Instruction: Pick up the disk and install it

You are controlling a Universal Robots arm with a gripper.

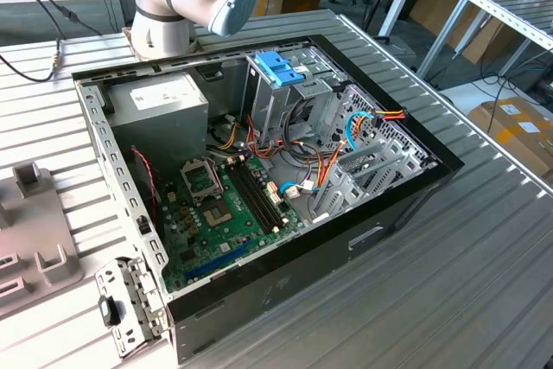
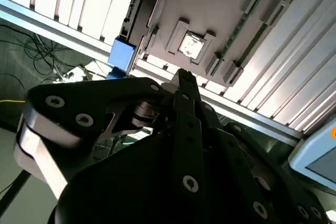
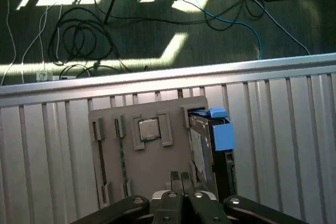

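Your ribbed metal desk [image 3: 47,145] is carrying a grey fixture tray [image 3: 152,166]. The disk [image 3: 220,132] is sitting along its side, just ahead of your jaws, which are resting shut, gripping nothing.

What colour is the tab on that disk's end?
Bright blue tab on the disk, clearest in the first wrist view.

No wording can be read anywhere in this scene. A white label [image 1: 160,92] on the grey power supply [image 1: 168,127], at the far side of the open computer case [image 1: 346,244] toward the exterior view's left, carries print too fine to make out. So do the stickers on the cardboard boxes [image 1: 518,131] at the exterior view's right. The disk [image 3: 210,153] shows no legible marking.
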